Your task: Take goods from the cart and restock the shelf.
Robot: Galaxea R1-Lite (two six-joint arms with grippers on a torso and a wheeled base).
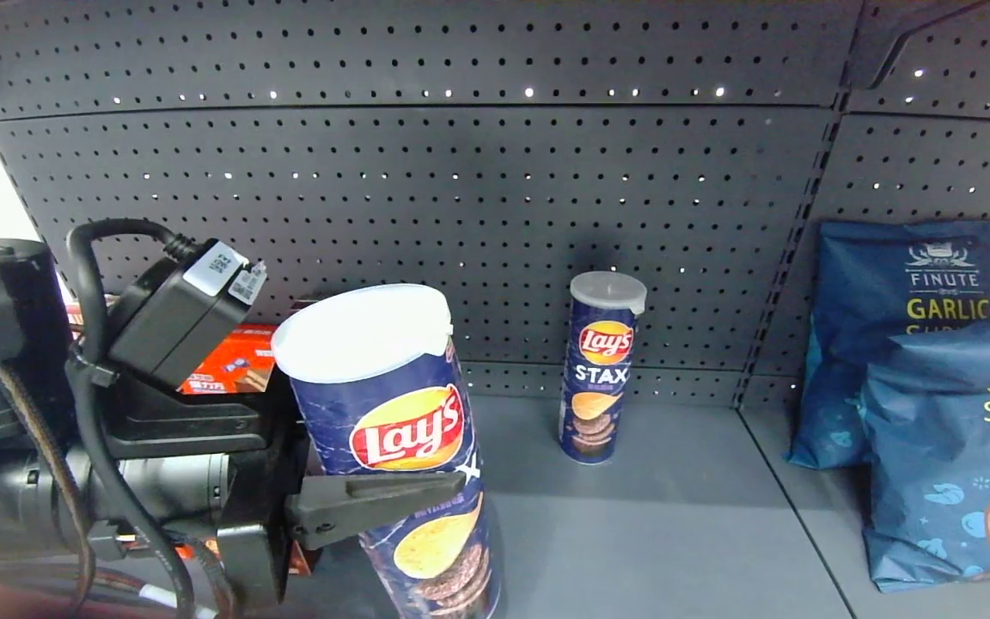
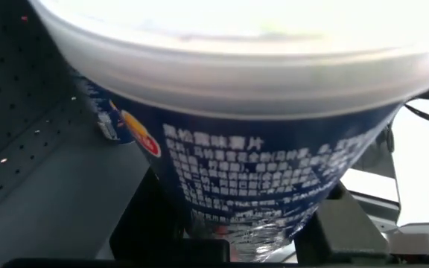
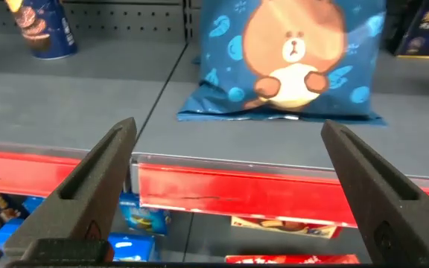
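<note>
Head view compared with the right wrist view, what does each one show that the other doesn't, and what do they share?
Only the head view: the left gripper, jaws shut on a held can, and an orange box behind that arm. Only the right wrist view: the right gripper with jaws open, the red shelf edge, and packets on the level below. Both: the standing can at the back, the bear bag, and the grey shelf.
</note>
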